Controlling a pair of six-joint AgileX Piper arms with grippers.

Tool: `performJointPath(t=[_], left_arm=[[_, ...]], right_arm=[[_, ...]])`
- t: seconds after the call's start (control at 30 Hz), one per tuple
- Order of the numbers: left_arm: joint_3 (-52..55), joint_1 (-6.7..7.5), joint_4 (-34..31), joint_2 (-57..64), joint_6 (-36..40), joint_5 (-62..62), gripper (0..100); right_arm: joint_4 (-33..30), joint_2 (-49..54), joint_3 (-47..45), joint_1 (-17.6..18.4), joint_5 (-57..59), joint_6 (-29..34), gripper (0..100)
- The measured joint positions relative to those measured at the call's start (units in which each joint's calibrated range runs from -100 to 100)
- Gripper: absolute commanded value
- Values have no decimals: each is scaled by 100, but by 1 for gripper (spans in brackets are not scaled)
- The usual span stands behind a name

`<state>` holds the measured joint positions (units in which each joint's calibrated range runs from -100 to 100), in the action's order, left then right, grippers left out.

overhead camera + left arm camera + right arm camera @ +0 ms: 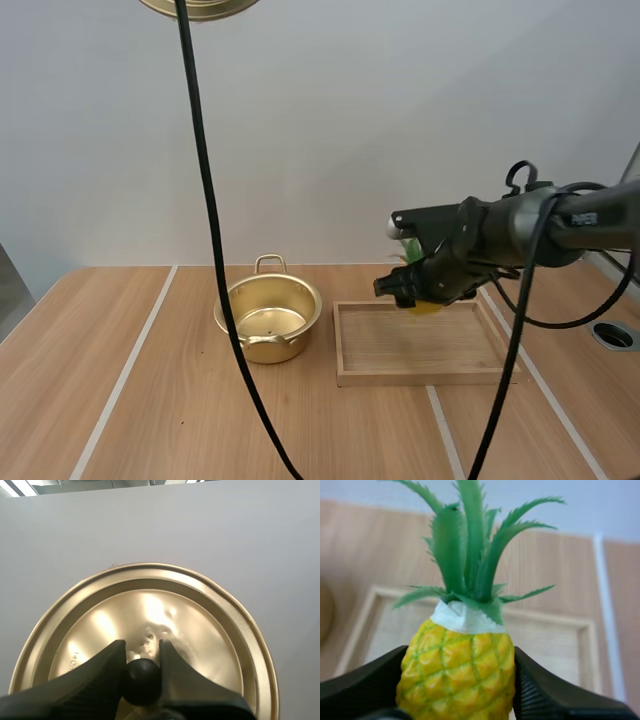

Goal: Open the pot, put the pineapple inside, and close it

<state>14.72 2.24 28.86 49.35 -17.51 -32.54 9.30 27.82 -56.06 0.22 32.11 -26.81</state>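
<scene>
Starting at your left, the left gripper (141, 647) is pinching the black knob (141, 681) of the lid (200, 630). One finger sits on each side of the knob, and the lid's golden, knobbed face is turned toward the wrist camera. In the high view you can see the lid's rim at the upper edge, raised well above the worktop (100, 400). Below it and a little to the right, the pot (268, 320) stands upright and uncovered on the worktop. Its shiny floor is in plain sight, with one handle pointing to the far side and one to the near side. Just beside the pot on the right, close but apart from it, the tray (420, 378) lies flat with bare wood showing. Over the tray's far right part you find the right gripper (420, 295), held in the air clear of the wood. Its fingers are clamped on the pineapple (457, 670), pressing the yellow body from both sides. The green crown points away from the wrist, out over the tray. The pineapple is therefore lifted above the tray, off to the right of the pot and not over it.
</scene>
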Motion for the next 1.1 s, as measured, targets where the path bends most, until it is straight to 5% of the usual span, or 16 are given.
performJointPath(t=[0.7, 1.1], left_arm=[[0, 0, 10, 0, 0, 0, 0], [0, 0, 10, 0, 0, 0, 0]], right_arm=[[1796, 2661, 0, 0, 65, -818, 0], [4437, 2012, 0, 0, 94, -3633, 0]])
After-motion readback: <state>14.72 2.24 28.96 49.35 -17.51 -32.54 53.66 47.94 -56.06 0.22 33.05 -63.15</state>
